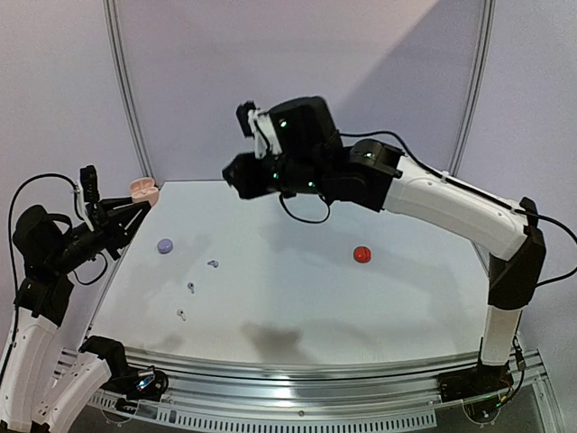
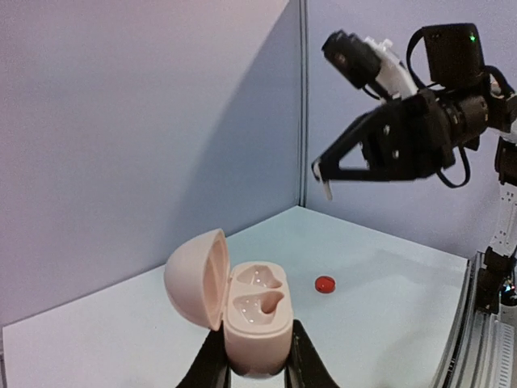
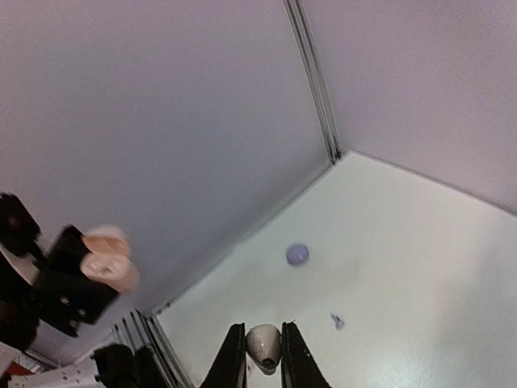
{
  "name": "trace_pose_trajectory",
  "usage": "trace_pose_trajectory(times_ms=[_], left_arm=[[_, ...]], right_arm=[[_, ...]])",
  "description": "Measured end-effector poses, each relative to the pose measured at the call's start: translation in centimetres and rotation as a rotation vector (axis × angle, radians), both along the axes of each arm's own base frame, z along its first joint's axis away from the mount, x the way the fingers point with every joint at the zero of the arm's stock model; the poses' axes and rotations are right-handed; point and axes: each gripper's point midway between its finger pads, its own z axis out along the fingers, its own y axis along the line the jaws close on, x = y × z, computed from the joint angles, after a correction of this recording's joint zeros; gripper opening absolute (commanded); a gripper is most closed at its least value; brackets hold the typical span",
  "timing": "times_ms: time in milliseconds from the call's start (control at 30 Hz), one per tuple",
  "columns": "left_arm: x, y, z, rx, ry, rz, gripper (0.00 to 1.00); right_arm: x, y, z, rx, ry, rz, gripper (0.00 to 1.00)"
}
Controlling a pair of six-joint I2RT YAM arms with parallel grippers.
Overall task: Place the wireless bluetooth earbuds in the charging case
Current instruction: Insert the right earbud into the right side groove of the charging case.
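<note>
Earbuds (image 1: 190,287) on white table (image 1: 406,298), lilac walls (image 1: 180,90)

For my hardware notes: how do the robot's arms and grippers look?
The left arm and right arm have white shells, black joints, loose black cables. Left gripper and right gripper are black; green lights glow on the right wrist.

Cases: three are showing, namely pink case (image 2: 257,323), lilac case (image 1: 165,245), red case (image 1: 361,254).
Earbuds: four are showing; nearest earbud (image 1: 213,263), middle earbud (image 1: 190,287) and farthest earbud (image 1: 181,314) are lying near the lilac case, white earbud (image 3: 263,343) is being held well apart from it.
Arms: two are showing, left arm (image 1: 36,262), right arm (image 1: 451,207).
</note>
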Motion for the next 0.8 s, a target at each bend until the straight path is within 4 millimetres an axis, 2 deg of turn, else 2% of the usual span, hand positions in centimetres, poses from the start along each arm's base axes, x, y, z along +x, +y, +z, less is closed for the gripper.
trace_pose_trajectory(times_ms=[100, 167, 267, 400, 600, 800], left_arm=[[-0.3, -0.3, 1.2, 0.003, -0.063, -0.024, 0.0], [-0.6, -0.6, 1.8, 0.009, -0.105, -0.045, 0.0], [-1.1, -1.3, 2.6, 0.023, -0.164, -0.081, 0.0], [-2.0, -2.5, 3.2, 0.044, -0.229, -0.14, 0.0], [-2.8, -3.3, 3.9, 0.048, -0.284, -0.181, 0.0], [-3.3, -3.4, 4.8, 0.039, -0.315, -0.197, 0.0]], right_arm=[[-0.7, 0.6, 6.3, 0.188, -0.123, 0.031, 0.0], [-1.4, 1.2, 8.8, 0.269, -0.188, 0.061, 0.0], [-3.0, 2.5, 10.8, 0.349, -0.259, 0.121, 0.0], [-5.9, 4.4, 12.4, 0.419, -0.349, 0.227, 0.0], [-10.0, 6.5, 12.6, 0.459, -0.452, 0.379, 0.0], [-11.7, 7.0, 12.7, 0.463, -0.498, 0.457, 0.0]])
